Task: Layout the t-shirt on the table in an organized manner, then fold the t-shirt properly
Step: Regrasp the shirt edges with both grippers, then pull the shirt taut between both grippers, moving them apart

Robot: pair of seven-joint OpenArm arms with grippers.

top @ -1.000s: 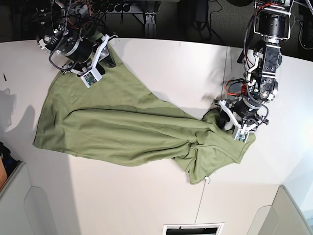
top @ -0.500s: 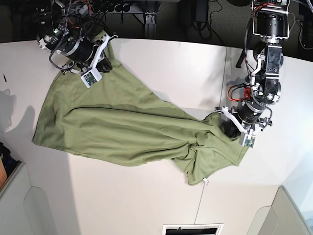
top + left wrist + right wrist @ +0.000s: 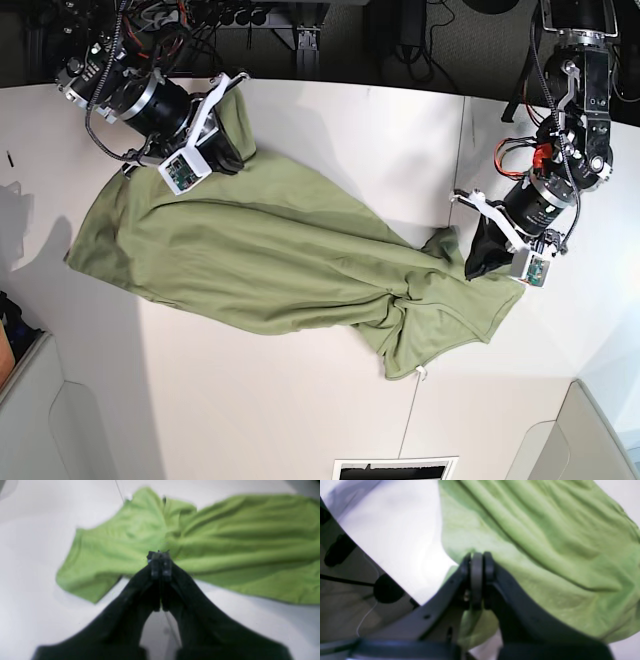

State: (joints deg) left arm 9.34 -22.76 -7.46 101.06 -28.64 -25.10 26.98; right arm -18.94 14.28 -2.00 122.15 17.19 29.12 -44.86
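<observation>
The olive-green t-shirt (image 3: pixel 280 260) lies wrinkled across the white table (image 3: pixel 250 400), stretched from back left to front right. My right gripper (image 3: pixel 236 148) is at the shirt's back-left corner. In the right wrist view the right gripper (image 3: pixel 477 557) is shut on the t-shirt (image 3: pixel 545 542), with cloth hanging below the fingers. My left gripper (image 3: pixel 474 266) is at the shirt's right end, beside the bunched part. In the left wrist view the left gripper (image 3: pixel 160 555) is shut, its tips over the near edge of the shirt (image 3: pixel 225 535). I cannot tell whether cloth is pinched there.
The table's far edge runs just behind the right arm, with dark floor and cables (image 3: pixel 300 25) beyond. A thin seam (image 3: pixel 460 150) crosses the tabletop near the left arm. Grey rounded objects stand at the front corners (image 3: pixel 40 410) (image 3: pixel 590 430).
My right gripper moved up and closed at the shirt's back-left corner. My left gripper shifted right and slightly back, and the right sleeve changed shape a little.
</observation>
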